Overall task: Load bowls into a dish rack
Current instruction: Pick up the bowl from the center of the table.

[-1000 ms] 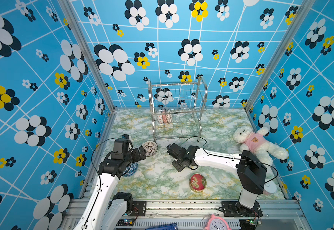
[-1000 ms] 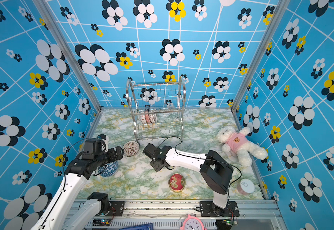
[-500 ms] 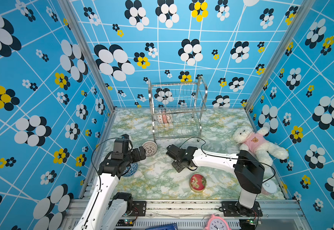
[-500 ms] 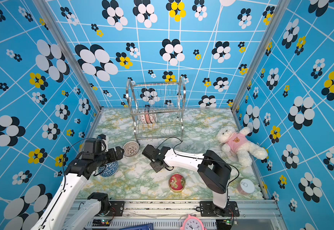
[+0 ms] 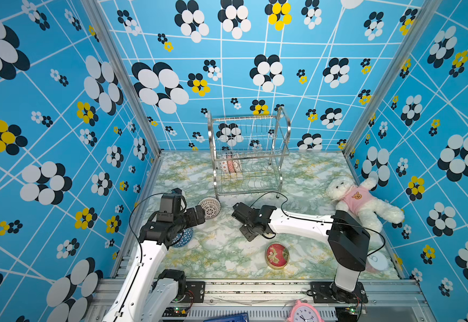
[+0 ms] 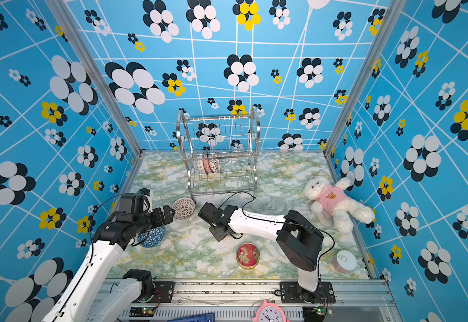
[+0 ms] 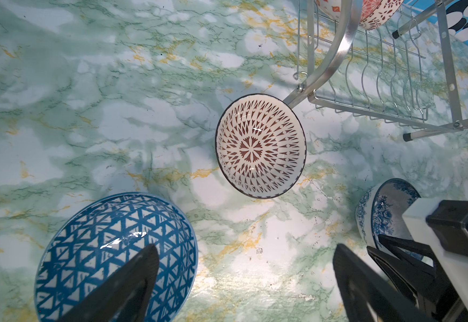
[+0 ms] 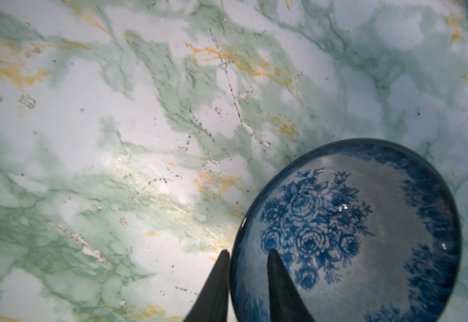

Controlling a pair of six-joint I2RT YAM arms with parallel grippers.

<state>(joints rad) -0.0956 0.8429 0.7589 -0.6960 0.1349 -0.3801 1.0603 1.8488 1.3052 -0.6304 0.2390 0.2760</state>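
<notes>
The left pincer (image 7: pixel 245 251) hangs spread wide and empty over the green-marbled tabletop (image 5: pixel 227 251). A round blue bowl with white triangles (image 7: pixel 110 245) lies below one finger, and a white bowl with a dark brown starburst pattern (image 7: pixel 260 146) sits ahead of the gap. The right pincer (image 8: pixel 249 252) is closing over the rim of a tipped blue-and-white floral bowl (image 8: pixel 352 228), one finger inside, one outside. Beyond both pincers, the shiny two-tier steel wire dish rack (image 5: pixel 251 178) holds three patterned bowls (image 5: pixel 230 166) on edge in its lower tier.
</notes>
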